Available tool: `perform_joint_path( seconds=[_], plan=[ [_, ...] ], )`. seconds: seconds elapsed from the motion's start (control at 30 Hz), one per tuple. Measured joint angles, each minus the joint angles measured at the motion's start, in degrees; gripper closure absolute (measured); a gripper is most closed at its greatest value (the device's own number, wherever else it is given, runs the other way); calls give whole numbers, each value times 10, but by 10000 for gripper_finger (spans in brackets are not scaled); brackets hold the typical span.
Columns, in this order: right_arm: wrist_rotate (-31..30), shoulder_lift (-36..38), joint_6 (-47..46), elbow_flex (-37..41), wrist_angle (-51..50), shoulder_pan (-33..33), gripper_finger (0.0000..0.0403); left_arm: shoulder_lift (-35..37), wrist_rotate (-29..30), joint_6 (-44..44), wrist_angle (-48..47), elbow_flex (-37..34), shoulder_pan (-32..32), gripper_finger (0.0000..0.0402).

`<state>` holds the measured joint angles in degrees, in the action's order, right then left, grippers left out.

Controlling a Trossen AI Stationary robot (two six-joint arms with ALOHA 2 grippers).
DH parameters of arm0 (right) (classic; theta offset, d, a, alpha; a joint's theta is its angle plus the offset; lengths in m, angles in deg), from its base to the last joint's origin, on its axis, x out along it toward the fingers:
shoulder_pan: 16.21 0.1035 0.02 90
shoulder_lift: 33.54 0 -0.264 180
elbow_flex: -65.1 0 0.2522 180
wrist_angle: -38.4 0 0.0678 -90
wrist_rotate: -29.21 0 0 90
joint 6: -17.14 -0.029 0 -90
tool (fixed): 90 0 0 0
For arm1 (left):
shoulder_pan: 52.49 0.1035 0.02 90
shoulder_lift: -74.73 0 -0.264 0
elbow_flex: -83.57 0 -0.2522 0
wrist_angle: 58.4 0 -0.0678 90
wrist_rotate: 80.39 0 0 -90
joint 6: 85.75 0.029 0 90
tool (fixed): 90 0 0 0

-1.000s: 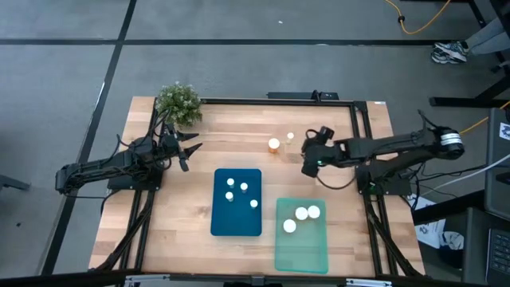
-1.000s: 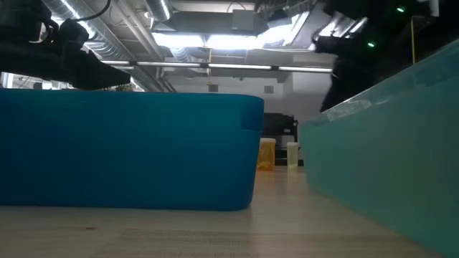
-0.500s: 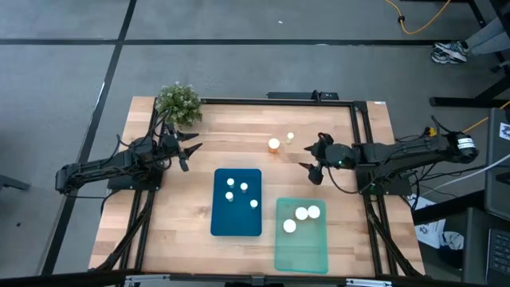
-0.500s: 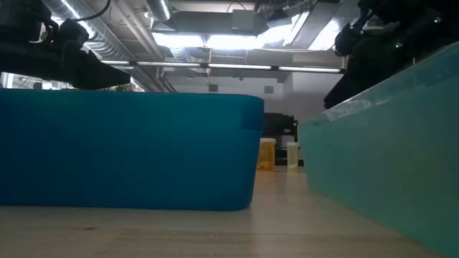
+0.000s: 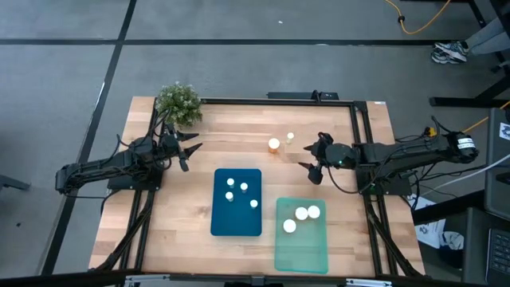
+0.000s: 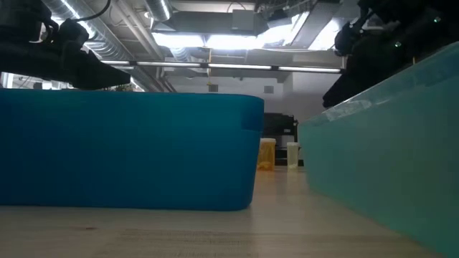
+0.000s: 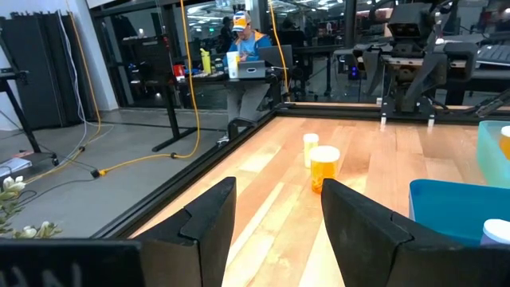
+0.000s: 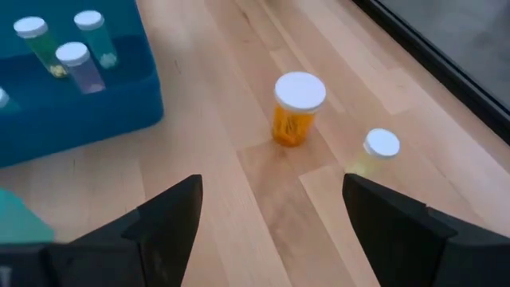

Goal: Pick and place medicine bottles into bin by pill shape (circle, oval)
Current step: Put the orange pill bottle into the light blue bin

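Two bottles stand upright on the bare wood at the far middle: a larger orange one with a white cap (image 5: 274, 144) (image 8: 298, 109) (image 7: 324, 166) and a small pale one (image 5: 290, 137) (image 8: 381, 146) (image 7: 310, 148). The dark blue bin (image 5: 237, 226) holds several small white-capped bottles (image 5: 237, 190). The pale green bin (image 5: 301, 253) holds three larger bottles (image 5: 302, 214). My right gripper (image 5: 312, 163) is open and empty, right of the two loose bottles. My left gripper (image 5: 191, 150) is open and empty at the left, near the plant.
A small green potted plant (image 5: 178, 103) stands at the table's far left corner. A dark metal frame (image 5: 357, 127) runs along the table's far, left and right sides. Bare wood lies between the grippers and in front of the bins.
My right gripper has turned so its fingers point toward the two loose bottles. It has then kept still. The bottles have not moved.
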<state>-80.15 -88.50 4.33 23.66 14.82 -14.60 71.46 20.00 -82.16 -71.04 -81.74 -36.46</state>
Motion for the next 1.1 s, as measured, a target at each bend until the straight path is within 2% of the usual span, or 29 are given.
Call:
perform_joint_path(
  seconds=[0.37,0.57,0.7,0.93,1.1],
  plan=[
    [-9,0,-31,-4,25,-4,98,0,0,0,0,0,0,224],
    [32,-22,25,-52,19,-29,98,0,0,0,0,0,0,224],
    [62,-70,71,-92,2,-53,98,0,0,0,0,0,0,224],
    [78,-191,149,-164,-40,-117,98,0,0,0,0,0,0,224],
    [145,-267,183,-224,-63,-155,98,0,0,0,0,0,0,224]
  ],
)
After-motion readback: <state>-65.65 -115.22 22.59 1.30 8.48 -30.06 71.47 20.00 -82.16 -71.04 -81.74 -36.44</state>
